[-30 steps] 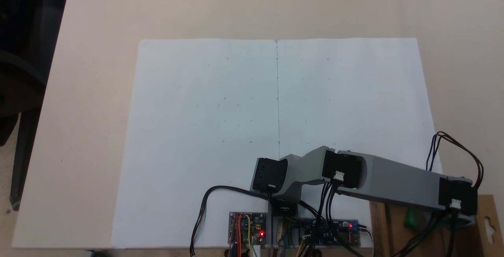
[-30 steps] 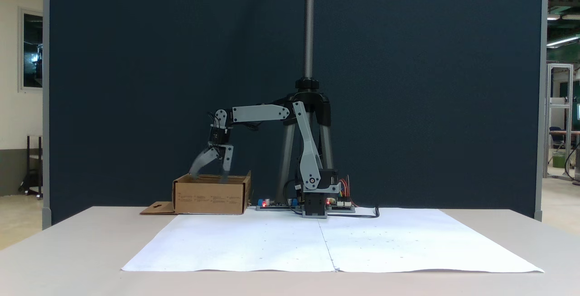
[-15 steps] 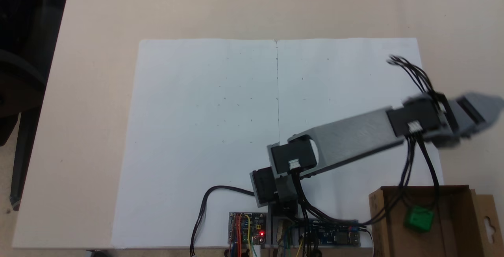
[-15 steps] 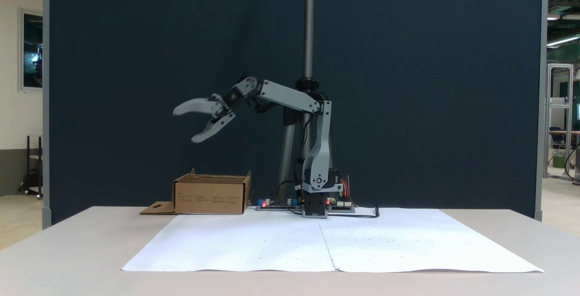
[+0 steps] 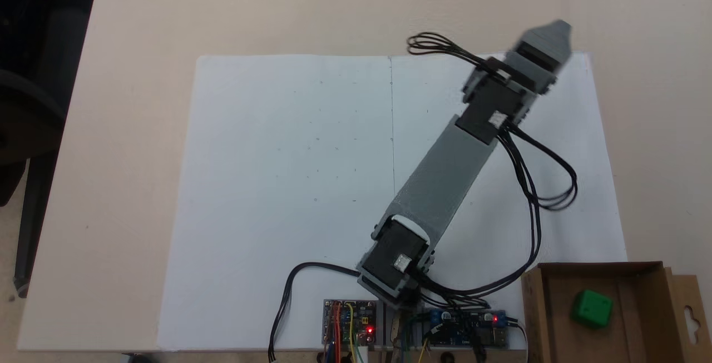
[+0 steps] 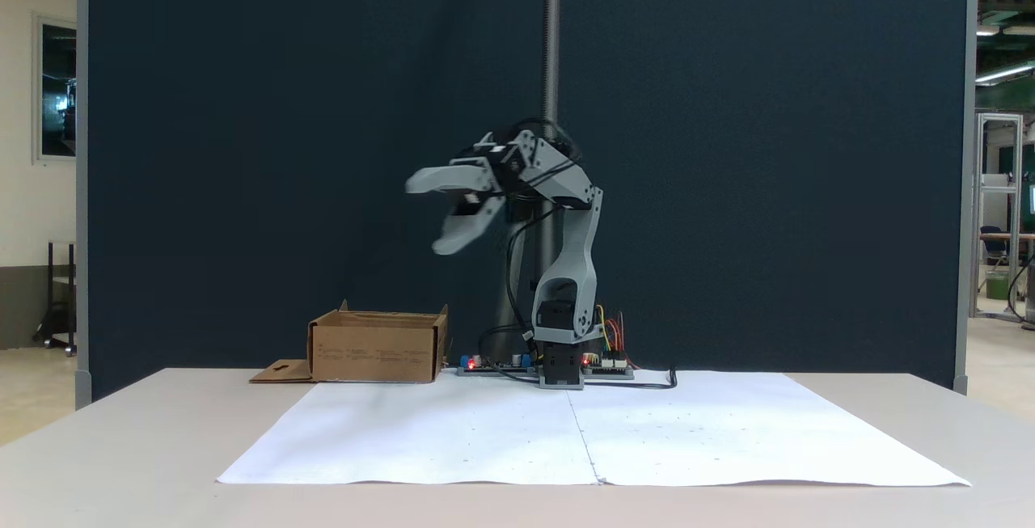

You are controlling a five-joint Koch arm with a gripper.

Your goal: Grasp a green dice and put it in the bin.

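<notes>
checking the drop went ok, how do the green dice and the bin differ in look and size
The green dice is a small bright green cube; the bin is a brown cardboard box, far larger. The dice is solid-looking, while the bin is open-topped with low walls and a side flap. The dice lies inside the bin, which rests on the table. Both are boxy with straight edges.

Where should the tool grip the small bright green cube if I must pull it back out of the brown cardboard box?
Probably from straight above: the small bright green cube lies inside the brown cardboard box, whose walls block sideways approaches. Pinch two opposite side faces; it sits slightly rotated.
</notes>
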